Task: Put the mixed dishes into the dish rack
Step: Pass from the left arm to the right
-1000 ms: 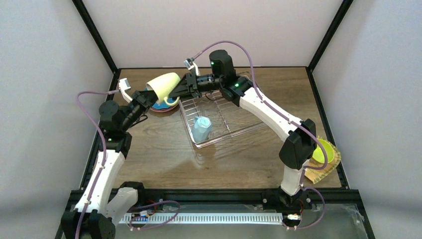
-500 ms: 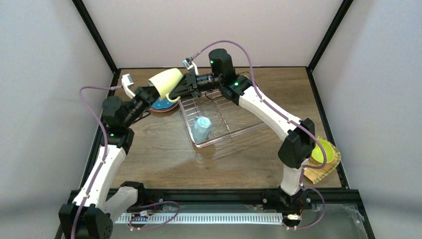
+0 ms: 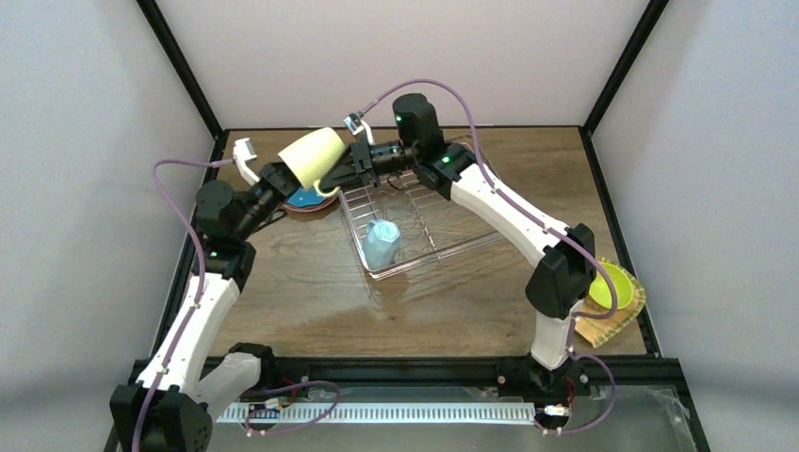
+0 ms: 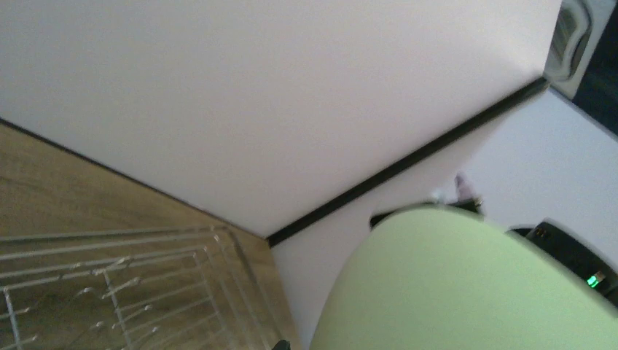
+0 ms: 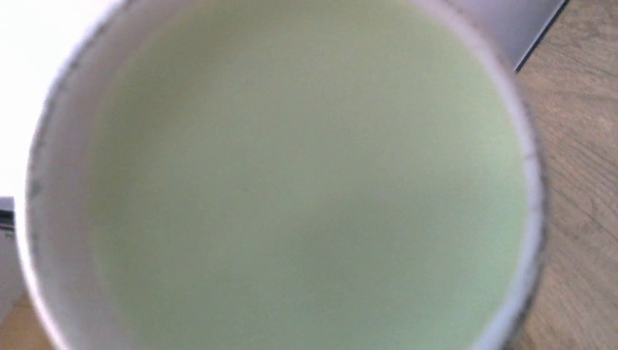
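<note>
The pale green mug [image 3: 316, 155] is the item in hand; our findings run from near to far.

At the near right edge of the table [image 3: 311, 292], well apart from the rack [image 3: 443, 221], a lime bowl [image 3: 611, 282] sits on a woven plate [image 3: 612, 325]. Both await loading. Toward the middle, the rack holds one item, a light blue mug [image 3: 382, 242], by its near left corner.

Beyond the rack's far left corner, the green mug is off the table and tipped on its side. It sits between the left claw [image 3: 283, 176] and the right claw [image 3: 347, 169], above a stack of plates [image 3: 306, 199]. The right wrist view looks straight at its base, and the left wrist view shows its outer wall. Neither view shows fingers, so we cannot tell how wide either claw stands or which one carries the mug.

We judge this to be a handover. The giving claw should release only once the receiving claw is firm on the mug. The mug should then travel right and near, clear of the blue mug, and be lowered into a free bay.
</note>
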Robot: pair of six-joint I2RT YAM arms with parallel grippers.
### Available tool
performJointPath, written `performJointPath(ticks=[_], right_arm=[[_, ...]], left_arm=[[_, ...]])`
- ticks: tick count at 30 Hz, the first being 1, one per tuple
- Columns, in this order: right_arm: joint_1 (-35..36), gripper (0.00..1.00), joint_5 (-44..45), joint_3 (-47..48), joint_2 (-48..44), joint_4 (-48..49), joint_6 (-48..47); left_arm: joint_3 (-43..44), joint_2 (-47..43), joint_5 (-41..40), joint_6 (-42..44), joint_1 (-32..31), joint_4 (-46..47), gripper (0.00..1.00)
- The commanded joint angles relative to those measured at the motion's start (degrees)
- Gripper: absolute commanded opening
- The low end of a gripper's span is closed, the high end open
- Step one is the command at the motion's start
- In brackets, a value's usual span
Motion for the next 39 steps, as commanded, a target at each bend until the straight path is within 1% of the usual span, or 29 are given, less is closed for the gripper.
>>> performJointPath(ticks=[1,2,6,8,11,19,30,32,35,39], right_arm=[[2.9,0.01,1.5,1.2,1.7,5.5,-6.0],[2.9,0.01,1.5,1.2,1.6,5.6,-6.1],[2.4,0.01,1.7,1.1,1.5,5.7,-6.2],[1.9,0.01,1.9,1.0,1.4,5.7,-6.3],[1.0,0.01,2.3,0.9,1.3,5.3,-6.8],[-2.7,0.01,3.3,-2.0,0.7,6.2,-7.1],[-7.4,0.01,5.7,-0.9,2.6,4.0,-10.0],[-7.6,0.01,7.3,0.9,3.5,1.6,-12.0],[-7.6,0.01,11.2,5.1,5.5,-6.1,-18.3],[-7.6,0.01,18.4,8.5,8.1,-13.3,-25.2]], left_arm=[[1.7,0.8,3.8,0.0,-3.5,-4.9,0.52],[1.7,0.9,3.5,0.0,-3.5,-5.2,0.6],[2.0,1.3,2.5,0.2,-3.5,-5.7,0.81],[2.1,1.3,1.7,0.3,-3.5,-6.1,0.87],[2.2,1.2,0.3,0.5,-3.4,-7.1,0.99],[2.4,0.7,-3.1,0.7,-3.4,-8.9,1.0],[4.5,0.4,-5.7,1.6,-3.3,-12.1,1.0],[4.6,-0.1,-6.8,1.8,-3.2,-13.3,1.0],[4.2,-1.1,-8.5,2.1,-3.3,-15.4,1.0],[3.2,-2.6,-10.5,2.5,-3.3,-18.9,1.0]])
